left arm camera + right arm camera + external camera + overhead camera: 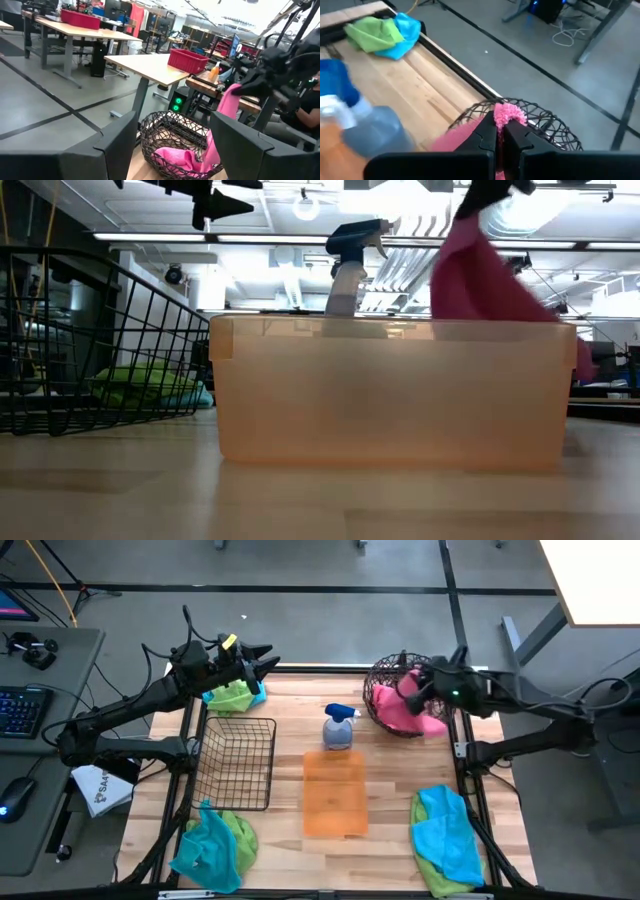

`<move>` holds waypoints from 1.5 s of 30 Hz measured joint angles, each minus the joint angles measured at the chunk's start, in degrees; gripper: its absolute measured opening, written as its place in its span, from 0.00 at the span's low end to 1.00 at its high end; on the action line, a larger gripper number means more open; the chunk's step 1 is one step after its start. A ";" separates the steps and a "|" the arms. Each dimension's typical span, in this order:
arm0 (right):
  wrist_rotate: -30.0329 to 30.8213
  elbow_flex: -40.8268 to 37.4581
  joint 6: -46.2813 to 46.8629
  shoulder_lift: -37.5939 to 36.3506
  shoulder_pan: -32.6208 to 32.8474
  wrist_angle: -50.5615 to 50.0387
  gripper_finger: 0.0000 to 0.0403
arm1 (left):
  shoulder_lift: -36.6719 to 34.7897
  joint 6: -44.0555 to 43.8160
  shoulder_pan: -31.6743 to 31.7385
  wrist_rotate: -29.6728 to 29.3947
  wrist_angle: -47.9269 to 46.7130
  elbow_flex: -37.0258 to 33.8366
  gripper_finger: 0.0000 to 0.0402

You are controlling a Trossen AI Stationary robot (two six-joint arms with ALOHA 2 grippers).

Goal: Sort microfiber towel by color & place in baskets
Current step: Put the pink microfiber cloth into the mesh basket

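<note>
Right claw (500, 131) pinches pink towel (509, 113) over round basket (555, 127).

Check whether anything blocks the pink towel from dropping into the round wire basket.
Nothing visible does. The right gripper holds the pink towel right over the round wire basket, part of it already draped inside. The spray bottle stands beside the basket, clear of the drop.

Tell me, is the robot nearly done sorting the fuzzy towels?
Not nearly. Some pink towel already lies in the round wire basket, and the right gripper holds more pink pinched above it. The black grid basket and orange tray look empty. Green and blue towels wait in three piles.
</note>
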 joint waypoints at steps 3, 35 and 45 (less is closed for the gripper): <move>0.92 -1.83 -0.13 0.00 -3.66 1.53 0.00 | 0.00 0.00 -0.02 -0.01 -0.01 0.00 0.59; -18.18 -27.44 22.85 -0.06 -18.31 9.61 0.00 | 0.08 0.11 -0.02 -1.07 -0.16 0.00 0.59; -22.81 -24.79 24.94 -0.04 -20.54 1.35 0.44 | 1.41 0.55 0.00 -3.48 -0.19 0.00 0.59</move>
